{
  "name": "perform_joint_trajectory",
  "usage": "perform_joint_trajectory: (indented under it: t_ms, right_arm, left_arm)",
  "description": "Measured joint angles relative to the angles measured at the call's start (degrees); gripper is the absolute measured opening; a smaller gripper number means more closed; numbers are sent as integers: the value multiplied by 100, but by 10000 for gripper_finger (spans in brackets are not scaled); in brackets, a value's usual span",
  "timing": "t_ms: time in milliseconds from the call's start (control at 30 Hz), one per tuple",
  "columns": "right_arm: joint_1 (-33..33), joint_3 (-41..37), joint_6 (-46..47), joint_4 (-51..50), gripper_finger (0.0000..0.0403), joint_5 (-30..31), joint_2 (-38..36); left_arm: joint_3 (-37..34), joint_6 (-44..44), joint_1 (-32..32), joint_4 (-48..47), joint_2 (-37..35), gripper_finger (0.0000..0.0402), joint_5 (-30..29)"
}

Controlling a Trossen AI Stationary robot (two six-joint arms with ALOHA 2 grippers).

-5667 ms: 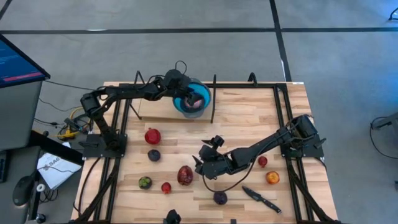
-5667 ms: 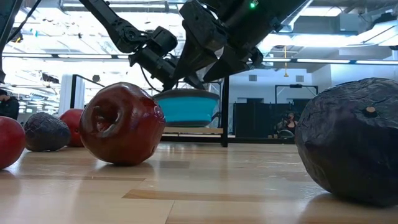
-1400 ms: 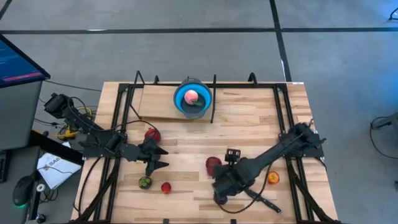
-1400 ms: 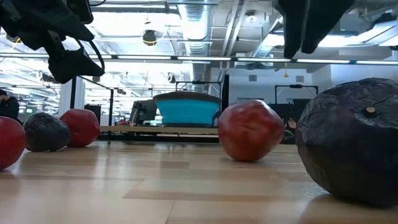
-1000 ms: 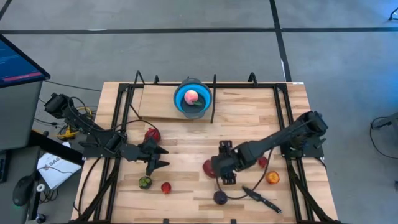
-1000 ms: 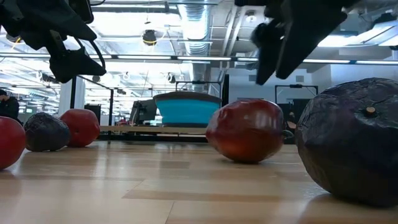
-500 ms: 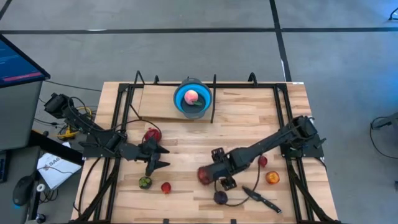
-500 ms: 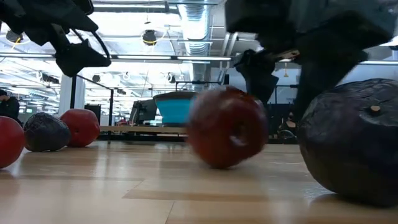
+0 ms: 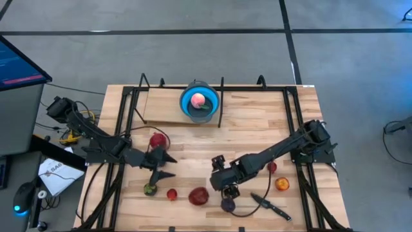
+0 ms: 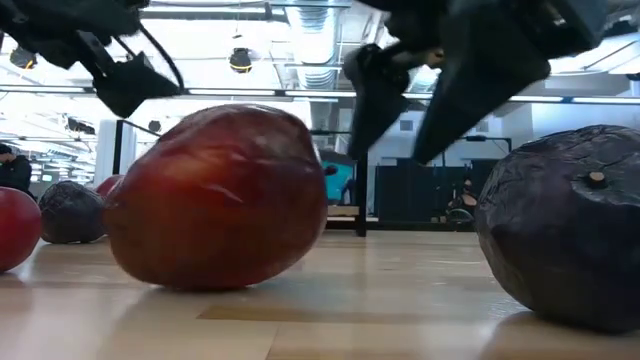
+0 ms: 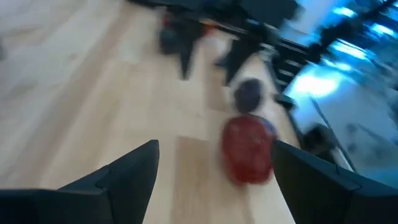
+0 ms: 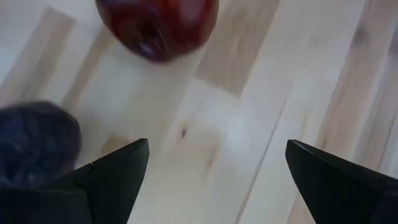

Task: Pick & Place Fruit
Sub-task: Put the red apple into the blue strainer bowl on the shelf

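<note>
A big red apple [image 9: 198,196] lies on the table near the near edge and fills the low view [image 10: 215,195]. My right gripper [image 9: 222,182] hovers open just right of it; in the right wrist view [image 12: 217,186] the apple [image 12: 155,25] lies beyond the fingertips, apart from them. A dark purple fruit [image 9: 228,205] rests beside it. My left gripper [image 9: 162,166] is open above the table's left half, pointing right toward the apple [image 11: 249,149]. A pink fruit [image 9: 199,98] sits in the blue bowl [image 9: 210,109].
Another red apple [image 9: 157,140], a greenish fruit [image 9: 150,189] and a small red one [image 9: 172,193] lie near my left gripper. A small red fruit [image 9: 272,167], an orange one [image 9: 282,184] and the black-handled knife [image 9: 270,205] lie to the right. Black frame bars border the table.
The big red apple has rolled from beside my right gripper toward the near edge and a little left, coming close to the low camera. My right gripper has followed it slightly toward the near edge, staying open and lower over the table.
</note>
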Motion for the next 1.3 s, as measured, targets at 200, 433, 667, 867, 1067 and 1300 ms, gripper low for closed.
perform_joint_trajectory:
  t_ms: [200, 433, 667, 867, 1067, 1300]
  right_arm:
    - [7, 0, 274, 412, 372, -26, 0]
    - [54, -26, 1051, 555, 366, -167, 49]
    - [197, -67, 2411, 244, 355, -150, 50]
    - [319, -223, 3300, 331, 349, -373, 52]
    - [138, -486, 4136, 1301, 349, -1118, 52]
    - [-4, -528, 4325, 2036, 348, -1744, 180]
  left_arm:
    - [532, 682, -411, 545, 1136, 292, 139]
    - [1631, 308, -377, 566, 2740, 292, 100]
    - [2107, -1397, -367, 567, 3545, 304, 280]
    - [2111, -3169, -345, 586, 3823, 308, 363]
    - [2109, -3903, -251, 1089, 4215, 308, 649]
    - [2111, -3864, -228, 1790, 4568, 308, 800]
